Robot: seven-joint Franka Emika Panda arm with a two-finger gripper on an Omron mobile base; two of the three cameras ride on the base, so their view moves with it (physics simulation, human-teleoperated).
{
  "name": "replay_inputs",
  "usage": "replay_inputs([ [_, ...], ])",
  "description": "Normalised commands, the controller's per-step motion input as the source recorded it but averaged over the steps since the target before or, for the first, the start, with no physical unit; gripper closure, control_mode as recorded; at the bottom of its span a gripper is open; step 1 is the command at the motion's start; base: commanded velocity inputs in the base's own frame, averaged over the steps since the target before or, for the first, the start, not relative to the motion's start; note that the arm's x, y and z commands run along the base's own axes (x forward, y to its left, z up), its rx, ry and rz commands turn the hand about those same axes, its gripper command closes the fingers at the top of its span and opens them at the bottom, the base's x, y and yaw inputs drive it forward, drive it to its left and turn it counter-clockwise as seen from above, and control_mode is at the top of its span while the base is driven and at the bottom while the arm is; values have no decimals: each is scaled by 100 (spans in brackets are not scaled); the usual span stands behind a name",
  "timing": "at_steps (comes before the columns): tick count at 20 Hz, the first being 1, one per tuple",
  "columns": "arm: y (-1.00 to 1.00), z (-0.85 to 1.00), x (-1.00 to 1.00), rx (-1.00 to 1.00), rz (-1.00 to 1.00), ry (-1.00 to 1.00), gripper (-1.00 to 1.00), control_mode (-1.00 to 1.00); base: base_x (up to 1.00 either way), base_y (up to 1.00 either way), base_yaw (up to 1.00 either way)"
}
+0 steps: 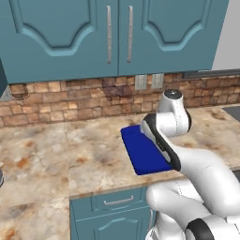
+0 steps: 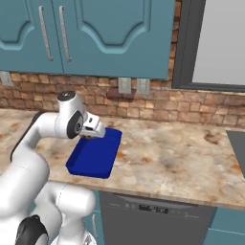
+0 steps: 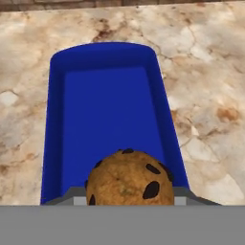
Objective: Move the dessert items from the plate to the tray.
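A dessert item, a round brown cookie (image 3: pixel 128 179) with dark chips, sits between my fingertips in the hand view, and my gripper (image 3: pixel 128 197) is shut on it. It hangs just above the near end of the dark blue tray (image 3: pixel 110 105), whose floor is bare. In the right base view my gripper (image 2: pixel 93 130) hovers over the tray (image 2: pixel 95 155) at its back left part, with a bit of brown below the fingers. In the left base view the arm covers the right side of the tray (image 1: pixel 140 154). The plate is out of view.
The tray lies on a marbled stone counter (image 2: pixel 172 158) near its front edge. A brick backsplash with wall sockets (image 2: pixel 125 85) runs behind, under teal cabinets. A dark cooktop corner (image 2: pixel 238 143) shows at the far right.
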Motion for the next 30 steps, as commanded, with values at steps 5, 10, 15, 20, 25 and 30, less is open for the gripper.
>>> replay_inputs([
  [5, 0, -37, 80, 0, 0, 0, 100, -100, 0, 0, 0],
  [10, 0, -39, 75, 0, 0, 0, 100, -100, 0, 0, 0],
  [15, 0, -46, 57, 0, 0, 0, 100, -100, 0, 0, 0],
  [20, 0, -49, 30, 0, 0, 0, 100, -100, 0, 0, 0],
  [25, 0, -41, 25, 0, 0, 3, 100, -100, 0, 0, 0],
  [30, 0, -29, 17, 0, 0, 5, 100, -100, 0, 0, 0],
])
